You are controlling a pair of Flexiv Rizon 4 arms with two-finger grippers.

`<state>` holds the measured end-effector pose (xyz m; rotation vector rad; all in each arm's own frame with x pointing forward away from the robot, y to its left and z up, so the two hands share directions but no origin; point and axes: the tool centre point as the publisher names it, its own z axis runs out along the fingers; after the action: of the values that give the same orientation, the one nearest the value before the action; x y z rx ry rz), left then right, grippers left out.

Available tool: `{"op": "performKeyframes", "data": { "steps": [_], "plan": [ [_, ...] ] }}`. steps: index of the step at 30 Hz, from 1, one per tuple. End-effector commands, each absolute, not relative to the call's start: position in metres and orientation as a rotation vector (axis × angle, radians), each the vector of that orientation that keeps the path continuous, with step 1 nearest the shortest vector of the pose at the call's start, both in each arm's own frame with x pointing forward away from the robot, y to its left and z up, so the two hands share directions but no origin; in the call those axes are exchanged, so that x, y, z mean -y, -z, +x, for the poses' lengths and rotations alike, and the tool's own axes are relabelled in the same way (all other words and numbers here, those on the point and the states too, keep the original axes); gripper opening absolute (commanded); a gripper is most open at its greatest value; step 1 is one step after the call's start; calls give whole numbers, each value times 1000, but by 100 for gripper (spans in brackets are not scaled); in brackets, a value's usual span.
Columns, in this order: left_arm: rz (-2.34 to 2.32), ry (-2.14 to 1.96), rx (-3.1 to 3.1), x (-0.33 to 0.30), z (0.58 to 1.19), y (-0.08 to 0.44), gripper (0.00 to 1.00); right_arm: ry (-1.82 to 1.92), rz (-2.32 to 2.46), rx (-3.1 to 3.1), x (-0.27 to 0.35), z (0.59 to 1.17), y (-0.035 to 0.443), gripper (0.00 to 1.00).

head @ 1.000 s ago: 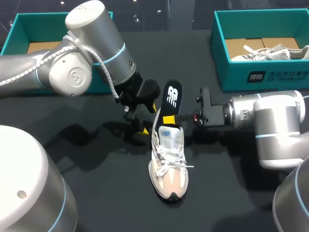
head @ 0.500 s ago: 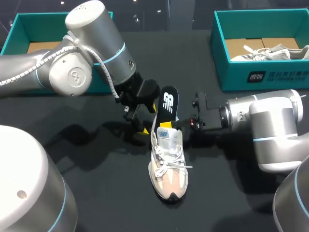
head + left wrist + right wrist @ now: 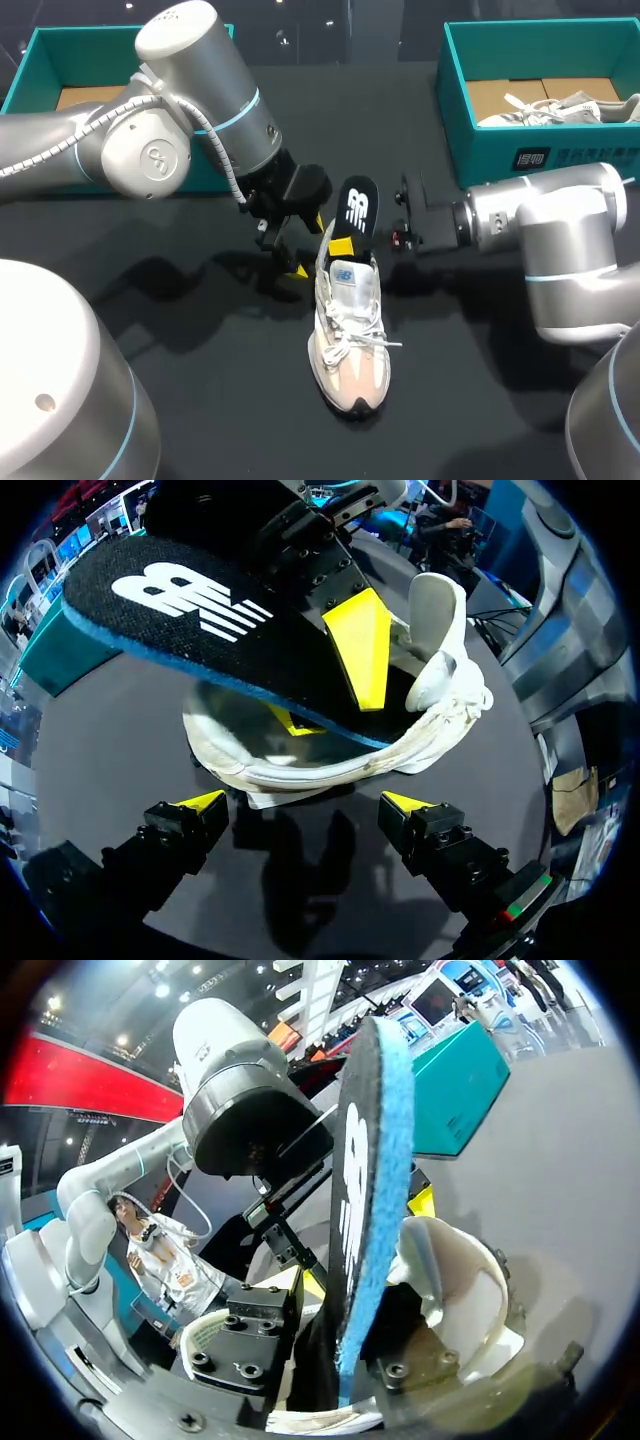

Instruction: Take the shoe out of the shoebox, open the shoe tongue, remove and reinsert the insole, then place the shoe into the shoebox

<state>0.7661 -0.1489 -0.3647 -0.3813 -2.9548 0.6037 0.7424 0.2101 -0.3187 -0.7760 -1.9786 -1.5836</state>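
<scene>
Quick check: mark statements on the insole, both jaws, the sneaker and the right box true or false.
The black insole with white logo lies flat inside the white and pink sneaker. False: it juts up over the shoe's opening, between the right arm's jaws.
The left arm's jaws are open and empty. True.
The sneaker stands on the black table. True.
The teal shoebox at right is empty. False: a pale shoe lies inside.

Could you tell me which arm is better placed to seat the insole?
Probably right: the right gripper is part open around the black foam insole standing in the white sneaker; the left gripper is open beside it.
</scene>
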Motion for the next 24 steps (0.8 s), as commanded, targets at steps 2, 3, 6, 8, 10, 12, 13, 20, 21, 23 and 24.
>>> {"op": "performKeyframes", "data": {
  "steps": [2, 3, 6, 8, 10, 12, 13, 20, 21, 23, 24],
  "plan": [
    [-383, -602, 2957, 148, 765, 364, 100, 1545, -757, 2002, -204, 755, 311, 27],
    [-383, -602, 2957, 148, 765, 364, 100, 1546, -757, 2002, -203, 757, 311, 27],
    [-383, -602, 2957, 148, 765, 364, 100, 1547, -765, 2003, -197, 761, 311, 27],
    [-383, -602, 2957, 148, 765, 364, 100, 1558, -772, 1997, -192, 762, 311, 27],
    [-383, -602, 2957, 148, 765, 364, 100, 1569, -771, 1991, -189, 763, 310, 26],
    [-383, -602, 2957, 148, 765, 364, 100, 1576, -767, 1984, -186, 765, 310, 24],
    [-383, -602, 2957, 148, 765, 364, 100, 1576, -767, 1980, -186, 766, 311, 20],
    [-383, -602, 2957, 148, 765, 364, 100, 1520, -755, 1966, -192, 769, 318, 0],
    [-383, -602, 2957, 148, 765, 364, 100, 1511, -757, 1961, -193, 768, 320, 0],
    [-383, -602, 2957, 148, 765, 364, 100, 1494, -770, 1946, -194, 763, 325, 0],
    [-383, -602, 2957, 148, 765, 364, 100, 1485, -779, 1939, -194, 761, 328, 0]
  ]
}}
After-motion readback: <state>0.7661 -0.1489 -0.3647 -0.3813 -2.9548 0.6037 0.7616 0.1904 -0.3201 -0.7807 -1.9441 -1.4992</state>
